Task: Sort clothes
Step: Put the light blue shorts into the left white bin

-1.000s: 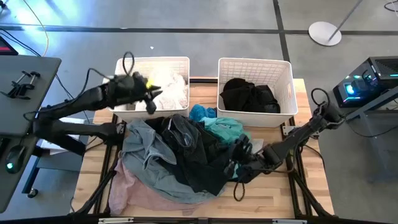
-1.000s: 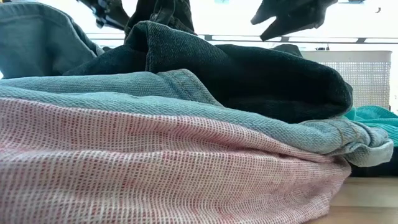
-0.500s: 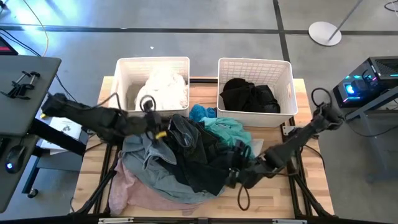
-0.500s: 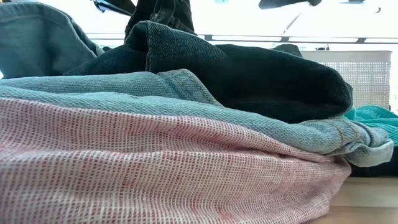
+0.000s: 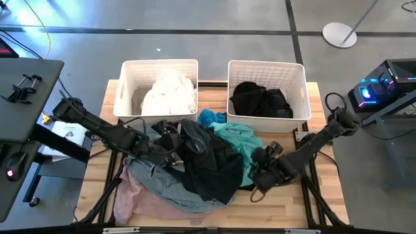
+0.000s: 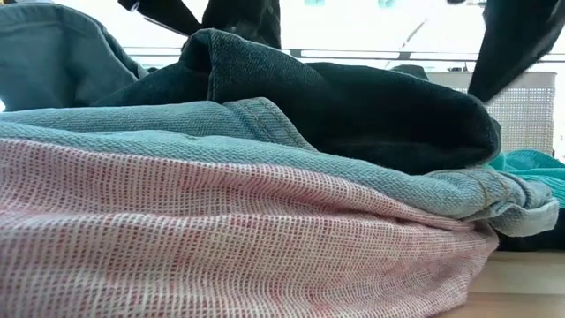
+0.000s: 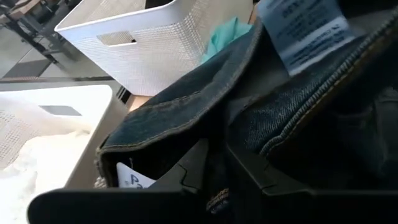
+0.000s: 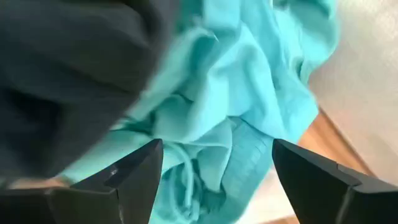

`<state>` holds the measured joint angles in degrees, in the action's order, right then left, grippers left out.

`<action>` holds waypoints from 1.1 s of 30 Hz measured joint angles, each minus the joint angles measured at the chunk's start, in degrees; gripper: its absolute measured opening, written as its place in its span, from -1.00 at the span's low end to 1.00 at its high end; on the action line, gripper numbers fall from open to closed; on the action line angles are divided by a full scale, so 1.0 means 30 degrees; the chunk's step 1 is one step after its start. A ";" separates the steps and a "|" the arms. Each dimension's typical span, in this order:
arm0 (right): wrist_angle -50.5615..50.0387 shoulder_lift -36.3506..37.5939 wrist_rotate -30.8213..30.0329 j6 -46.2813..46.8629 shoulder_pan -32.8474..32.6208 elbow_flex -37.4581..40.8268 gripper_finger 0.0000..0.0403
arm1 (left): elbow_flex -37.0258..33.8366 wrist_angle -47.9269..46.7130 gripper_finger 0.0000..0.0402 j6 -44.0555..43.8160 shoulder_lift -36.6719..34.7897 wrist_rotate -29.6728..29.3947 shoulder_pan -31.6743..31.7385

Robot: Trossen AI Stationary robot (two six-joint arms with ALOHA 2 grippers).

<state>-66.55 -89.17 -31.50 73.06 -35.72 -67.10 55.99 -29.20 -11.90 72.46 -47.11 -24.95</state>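
L gripper (image 5: 170,138) sits on the dark denim (image 5: 208,162) atop the pile mid-table; wrist view shows its fingers nearly shut w/ the denim hem between them, clamped. R gripper (image 5: 260,170) spread wide, teal top (image 8: 249,93) directly ahead, touching nothing. White basket (image 5: 300,97) w/ dark clothes lies beyond the pile, nearer R arm; white basket (image 5: 123,91) nearer L. Table (image 5: 286,205) edge bare.

Black garment (image 5: 211,162), teal garment (image 5: 235,134), pink garment (image 6: 221,238), grey-blue denim (image 6: 265,132), white baskets (image 5: 266,68)
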 joint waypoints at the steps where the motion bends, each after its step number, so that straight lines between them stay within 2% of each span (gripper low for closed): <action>1: 0.1087 0.0007 0.0047 -0.0058 0.0461 0.0897 0.44 | 0.0000 0.0010 -0.80 -0.0001 0.0078 0.0012 0.0000; 6: 0.9688 -0.0015 0.0741 -0.2780 0.2938 0.5469 0.42 | 0.0000 0.0011 -0.80 0.0017 -0.0054 0.0001 0.0007; 10: 1.4388 -0.0015 0.1820 -0.3910 0.4257 0.8270 0.19 | 0.0000 0.0406 -0.80 0.0344 -0.0174 0.0108 0.0000; 14: 1.4727 -0.0001 0.3222 -0.3978 0.4589 0.9199 -0.26 | 0.0000 0.1766 -0.80 0.1674 -0.0174 0.1317 0.0000; 17: 1.2344 0.0314 0.3110 -0.4063 0.4123 0.8236 -0.69 | 0.0000 0.3240 -0.80 0.2789 -0.0144 0.2470 -0.0007; 19: 1.0644 0.0750 0.2095 -0.4558 0.3644 0.6847 -0.91 | 0.0000 0.4453 -0.80 0.3382 -0.0006 0.2849 0.0019; 22: 0.7984 0.1480 -0.0427 -0.5087 0.2906 0.3775 -0.90 | 0.0000 0.6531 -0.80 0.4113 0.0395 0.3657 0.0158; 26: 0.4712 0.1922 -0.4461 -0.6591 0.1513 -0.0928 -0.94 | 0.0004 1.0060 -0.80 0.5399 0.1537 0.5988 0.0402; 29: 0.4106 0.2018 -0.8308 -0.9397 0.0153 -0.4230 -0.97 | 0.0007 1.2174 -0.80 0.6018 0.3003 0.7134 0.0631; 33: 0.5704 0.2011 -1.3295 -1.4430 -0.1539 -0.7519 -0.95 | 0.0000 1.4237 -0.80 0.6950 0.5040 0.7080 0.0959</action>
<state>-49.44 -83.13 -71.39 29.77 -40.34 -89.66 55.99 13.51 8.95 87.58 -25.87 -22.07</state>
